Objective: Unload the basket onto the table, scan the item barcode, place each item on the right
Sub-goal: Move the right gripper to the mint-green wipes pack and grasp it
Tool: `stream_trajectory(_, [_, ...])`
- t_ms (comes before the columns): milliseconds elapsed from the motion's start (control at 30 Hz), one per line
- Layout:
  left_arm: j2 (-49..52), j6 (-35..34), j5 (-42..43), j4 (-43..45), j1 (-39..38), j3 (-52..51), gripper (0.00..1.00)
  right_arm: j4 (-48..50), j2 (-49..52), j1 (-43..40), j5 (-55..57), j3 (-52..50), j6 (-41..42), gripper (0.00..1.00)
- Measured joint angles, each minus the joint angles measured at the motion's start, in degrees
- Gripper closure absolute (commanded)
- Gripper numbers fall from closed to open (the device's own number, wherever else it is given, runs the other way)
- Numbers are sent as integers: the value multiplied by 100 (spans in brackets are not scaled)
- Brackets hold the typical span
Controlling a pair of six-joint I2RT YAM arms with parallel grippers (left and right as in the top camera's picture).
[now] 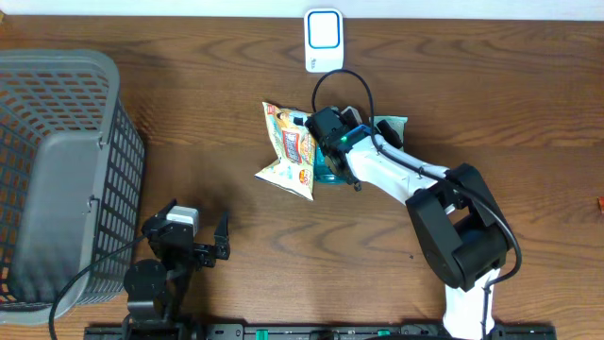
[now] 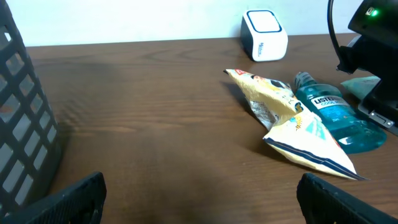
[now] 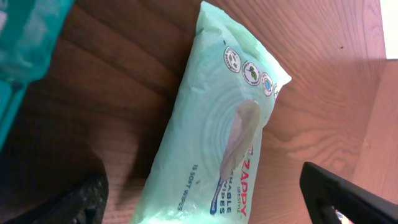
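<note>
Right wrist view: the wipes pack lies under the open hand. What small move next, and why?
Probably lower the right hand and close on the wipes pack: its fingers stand open on either side, the pack lies flat on the table, ungripped, and the scanner stands farther back.

Seen from above, the right arm (image 1: 387, 170) hides most of the wipes pack (image 1: 394, 123); only a corner shows at 1 o'clock of the arm. The mouthwash bottle (image 1: 327, 176) is mostly covered too. The picture's edge cuts the basket (image 1: 57, 76) at 9 o'clock. An orange speck (image 1: 600, 201) at 3 o'clock is too small to tell.
</note>
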Motion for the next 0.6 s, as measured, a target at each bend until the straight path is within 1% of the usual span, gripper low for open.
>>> stream_trajectory(33, [0,0,0,0,0,0,2,44,11,0,15,0,22,8])
stream_trajectory(100, [0,0,0,0,0,0,2,164,24,-15,22,0,79,14])
stream_trajectory(200, [0,0,0,0,0,0,2,361,52,-22,20,-2,144,20])
stream_trajectory(300, [0,0,0,0,0,0,2,455,66,-46,50,-2,262,22])
stream_trajectory(400, [0,0,0,0,2,0,2,308,66,-90,155,-2,621,22])
stream_trajectory(567, [0,0,0,0,0,0,2,55,74,-295,46,-2,1231,29])
stream_trajectory(600, [0,0,0,0,2,0,2,46,79,-326,-2,-2,1285,32])
